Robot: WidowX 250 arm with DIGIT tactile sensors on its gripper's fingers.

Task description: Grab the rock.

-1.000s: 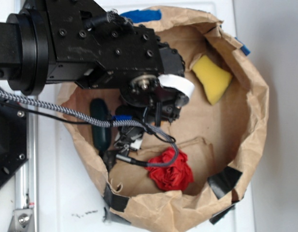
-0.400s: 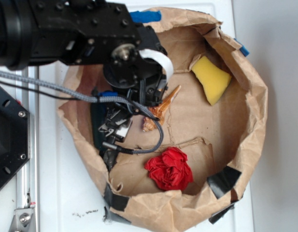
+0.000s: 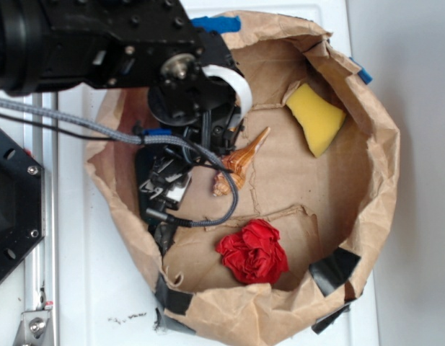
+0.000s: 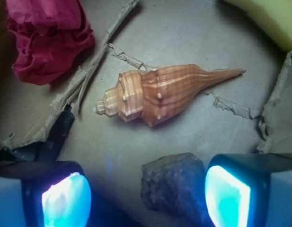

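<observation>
The rock (image 4: 173, 185) lies on the brown paper between the fingers of the end effector (image 4: 146, 195), closer to one finger. The end effector is open. Just beyond the rock lies the striped seashell (image 4: 157, 92); the red paper ball (image 4: 44, 38) lies farther.

This looks like a robot test bench in a lab. At the left of the frame a bolted black base plate (image 3: 13, 209) and metal rail (image 3: 40, 216) sit on a white tabletop (image 3: 85, 288). A taped-up brown paper enclosure (image 3: 373, 180) fills the centre, holding odd props.
</observation>
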